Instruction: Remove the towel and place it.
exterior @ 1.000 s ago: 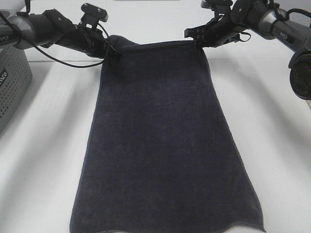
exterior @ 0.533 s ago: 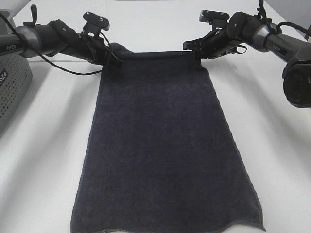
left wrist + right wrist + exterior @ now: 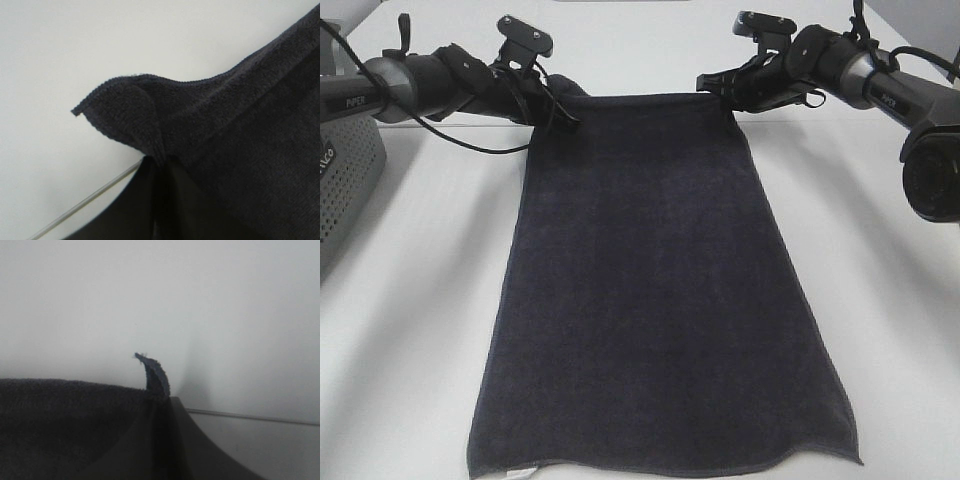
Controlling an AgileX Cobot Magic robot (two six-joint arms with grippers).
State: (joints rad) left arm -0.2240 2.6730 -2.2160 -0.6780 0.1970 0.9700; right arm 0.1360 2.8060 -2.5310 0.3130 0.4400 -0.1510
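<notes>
The towel [image 3: 655, 280] is a large dark charcoal cloth spread lengthwise on the white table [image 3: 410, 300]. A small white tag [image 3: 520, 468] shows at its near left corner. My left gripper [image 3: 558, 112] is shut on the far left corner. My right gripper [image 3: 720, 88] is shut on the far right corner. In the left wrist view the pinched corner [image 3: 125, 115] folds over above the jaws. In the right wrist view a small tip of towel [image 3: 155, 372] sticks up from the shut jaws.
A grey perforated plastic basket [image 3: 345, 190] stands at the left edge of the table. White table surface lies on both sides of the towel. The right arm's base joint [image 3: 932, 170] is at the right edge.
Both grippers have moved a little away from the camera, drawing the towel with them. The near hem has slid farther onto the table and the white tag has come into sight.
</notes>
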